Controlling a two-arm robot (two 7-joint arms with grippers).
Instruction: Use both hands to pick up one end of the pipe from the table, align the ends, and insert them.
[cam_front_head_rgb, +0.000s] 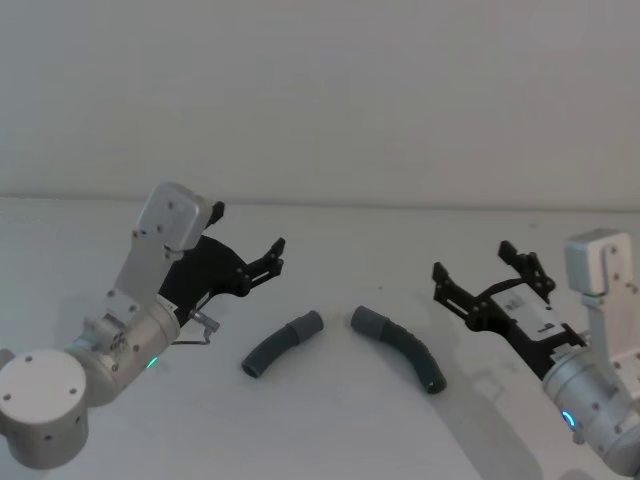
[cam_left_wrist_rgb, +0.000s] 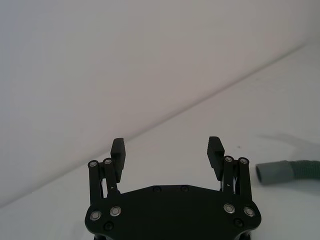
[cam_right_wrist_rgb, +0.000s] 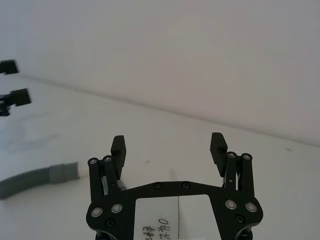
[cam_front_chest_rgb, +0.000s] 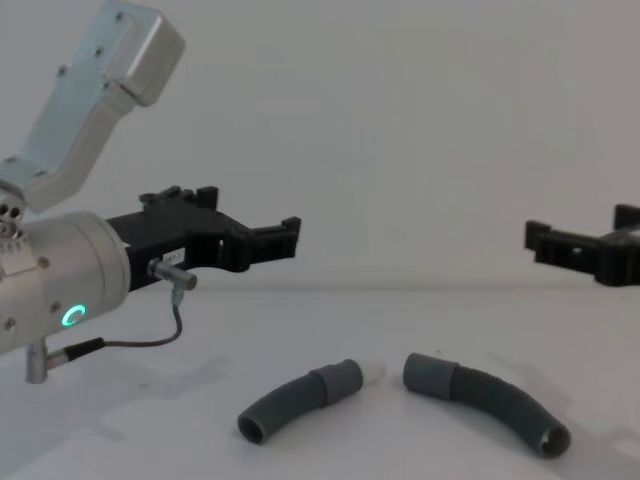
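Two halves: the shorter piece (cam_front_head_rgb: 280, 343) and the longer piece (cam_front_head_rgb: 405, 350) lie flat on the table (cam_front_head_rgb: 330, 440), between the arms, arched so their collars nearly face each other.
Mating ends: the white tip (cam_front_chest_rgb: 372, 370) on the shorter piece points at the socket collar (cam_front_chest_rgb: 425, 372) of the longer one; they are near but apart, and not in line.
Left gripper (cam_front_head_rgb: 277, 254): hovers above the table, left of and beyond the shorter piece, claw released and empty.
Right gripper (cam_front_head_rgb: 472, 260): hovers right of and beyond the longer piece, claw likewise spread wide, holding nothing.
Step in hand: the approach; neither half is lifted yet.
Grip choice: each claw should probably close on the corrugated body just behind its collar, leaving the collar free to mate.
Approach: come down with the jaws straddling the hose across its width, since a curved piece gripped off-centre may roll.
Alignment: lift both ends a little, then turn the wrists until the tip and the socket share one axis before pushing.
Risk: corrugated hose likely flexes, so a grip far from the collar would let the end droop.
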